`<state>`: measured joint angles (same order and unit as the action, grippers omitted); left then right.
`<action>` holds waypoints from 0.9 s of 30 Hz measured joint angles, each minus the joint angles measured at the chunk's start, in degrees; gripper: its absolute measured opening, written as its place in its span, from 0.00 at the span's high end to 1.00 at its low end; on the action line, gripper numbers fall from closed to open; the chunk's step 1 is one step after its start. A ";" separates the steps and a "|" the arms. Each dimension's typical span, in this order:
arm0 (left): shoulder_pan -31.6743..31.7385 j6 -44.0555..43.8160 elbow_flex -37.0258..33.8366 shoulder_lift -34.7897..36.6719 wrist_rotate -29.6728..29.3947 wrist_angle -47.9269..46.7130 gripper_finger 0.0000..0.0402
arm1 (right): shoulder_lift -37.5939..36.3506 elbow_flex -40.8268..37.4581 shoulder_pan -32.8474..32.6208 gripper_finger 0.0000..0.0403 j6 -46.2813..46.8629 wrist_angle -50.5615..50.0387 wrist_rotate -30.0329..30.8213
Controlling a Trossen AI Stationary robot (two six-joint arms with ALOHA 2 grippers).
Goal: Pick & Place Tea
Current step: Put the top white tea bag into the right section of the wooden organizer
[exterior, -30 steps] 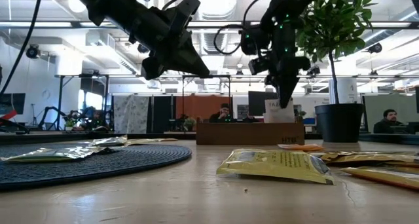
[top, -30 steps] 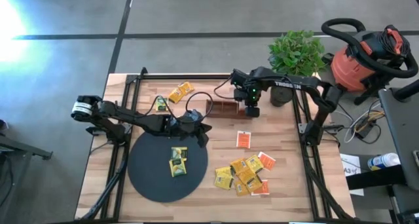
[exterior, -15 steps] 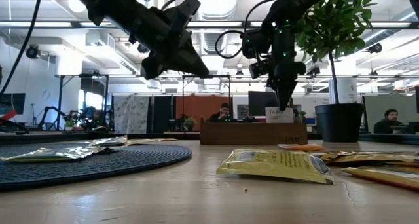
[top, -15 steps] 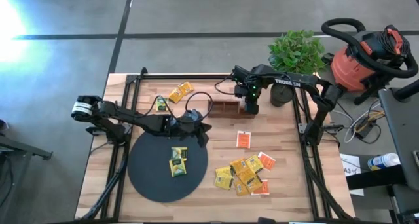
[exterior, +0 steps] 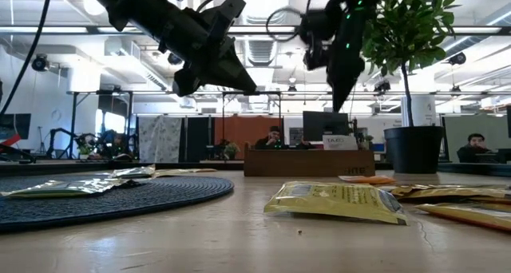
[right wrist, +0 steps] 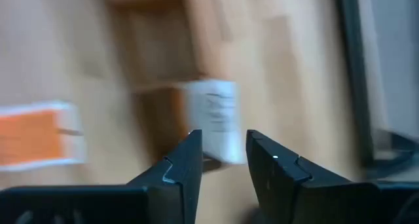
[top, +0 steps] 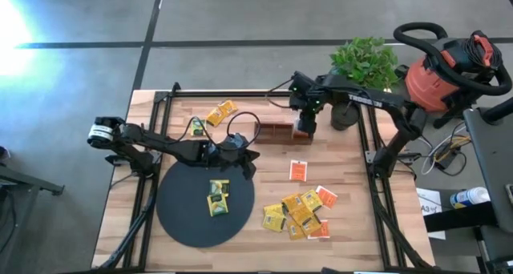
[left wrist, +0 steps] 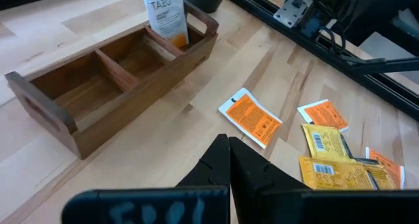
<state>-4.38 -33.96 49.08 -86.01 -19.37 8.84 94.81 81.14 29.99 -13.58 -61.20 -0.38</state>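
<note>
Left to right: the left gripper hovers closed and empty by the black disc, which carries two tea sachets. A white sachet stands in the wooden tray; above it we see the right gripper, parted, holding nothing. Loose sachets litter the tabletop. We judge them light, limp, slippery: pinch an edge.

In the right wrist view the wooden tray and the white sachet are blurred, so its print cannot be read; in the low view the right gripper is cut off at the top edge; the sachets on the black disc are seen only edge-on.
</note>
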 joint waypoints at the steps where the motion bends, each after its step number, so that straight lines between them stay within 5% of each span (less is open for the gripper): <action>1: 0.00 0.98 0.00 -0.43 0.09 0.92 1.00 | -0.92 -0.57 0.02 0.72 2.66 -0.27 -3.63; 5: 0.49 3.57 0.00 -3.21 2.10 6.00 1.00 | -4.34 -5.16 -1.53 0.74 13.80 -0.55 -14.76; 9: 1.63 2.54 0.00 -8.25 11.56 14.85 1.00 | -7.68 -12.08 -6.79 0.75 24.47 0.66 -16.64; 20: 1.59 0.88 10.92 -24.80 21.96 19.95 1.00 | -17.43 -33.25 -19.95 0.76 61.00 20.59 -9.56; 27: 0.77 9.23 21.25 -29.69 20.69 6.48 1.00 | -21.60 -42.31 -23.34 0.75 77.34 30.57 -6.71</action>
<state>-3.61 -24.73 70.33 -115.71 1.32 15.32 73.21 38.83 6.65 63.75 -30.63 -7.09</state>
